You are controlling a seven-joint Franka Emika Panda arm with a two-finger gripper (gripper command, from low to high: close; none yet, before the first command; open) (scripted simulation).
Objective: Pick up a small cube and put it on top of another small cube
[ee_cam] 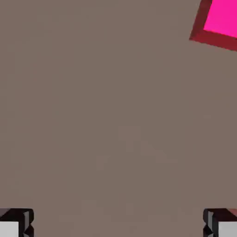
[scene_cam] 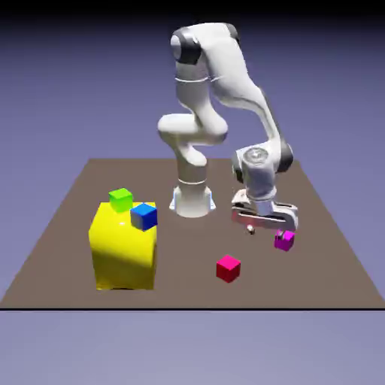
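Left to right in the exterior view, you have the yellow block, with the green cube at its upper rear and the blue cube at its upper right. Next, your red cube sits on the table, apart from the block; your hand view shows it in the top right corner, partly cut off. Then your gripper, low over the table: fingers spread wide, nothing held. Your magenta cube lies rightmost, right by one fingertip; you can't tell whether they touch.
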